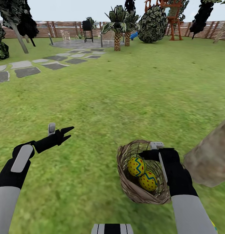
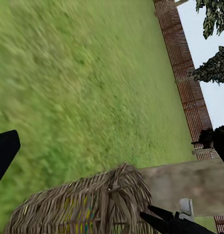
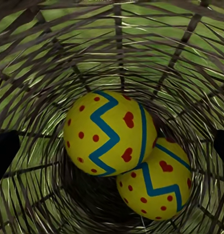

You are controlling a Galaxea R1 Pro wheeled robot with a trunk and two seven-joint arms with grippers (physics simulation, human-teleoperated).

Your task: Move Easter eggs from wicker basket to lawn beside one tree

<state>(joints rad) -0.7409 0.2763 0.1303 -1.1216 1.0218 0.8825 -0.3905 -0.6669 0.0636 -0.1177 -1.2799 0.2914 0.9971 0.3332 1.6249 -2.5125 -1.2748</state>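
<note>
1. The wicker basket (image 1: 141, 172) stands on the lawn (image 1: 102, 107) at the lower right of the head view, just beside the tree (image 1: 210, 159), whose mottled trunk crosses the right edge.
2. Two Easter eggs remain in the basket, touching: the upper egg (image 1: 136, 166) and the lower egg (image 1: 148, 180).
3. A yellow sliver at the bottom right corner may be the third egg; this cannot be confirmed.
4. The right gripper (image 1: 157, 152) sits at the basket mouth, jaws spread wide either side of the eggs in its wrist view, gripping nothing.
5. The left gripper (image 1: 66, 133) hovers at centre left, jaws parted, empty.
6. Judgement: at least two eggs are left to move.
</note>
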